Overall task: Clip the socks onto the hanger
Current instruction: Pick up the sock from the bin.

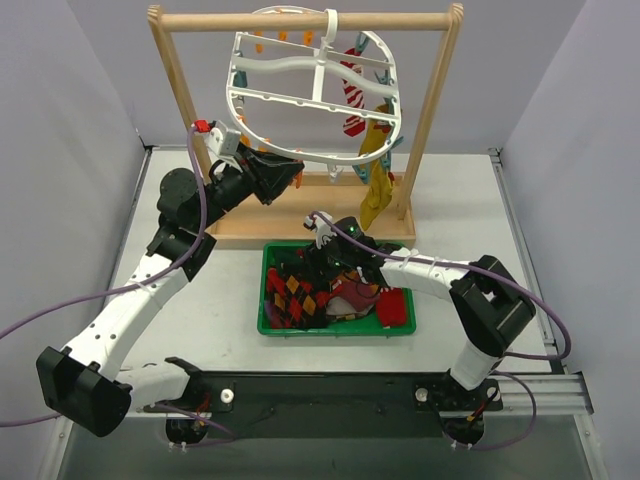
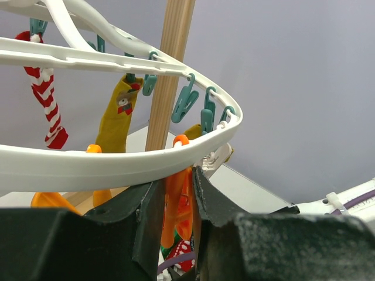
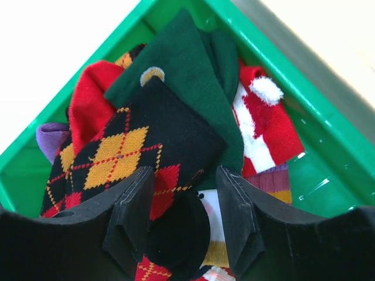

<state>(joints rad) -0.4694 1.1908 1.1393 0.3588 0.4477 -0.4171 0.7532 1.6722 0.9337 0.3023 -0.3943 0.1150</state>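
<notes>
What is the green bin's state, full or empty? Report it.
Partly full: the green bin holds a heap of socks, an argyle sock on top.

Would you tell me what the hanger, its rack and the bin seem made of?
The hanger looks like smooth white moulded plastic, slightly glossy. The rack looks like bare matt wood, with faint grain. The bin seems glossy green plastic, showing bright highlights.

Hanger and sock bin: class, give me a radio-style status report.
Left fingers pinching orange clip under hanger rim. Right fingers open, straddling diamond sock in green bin. Striped sock, yellow sock already clipped. Nothing blocking seen.
</notes>
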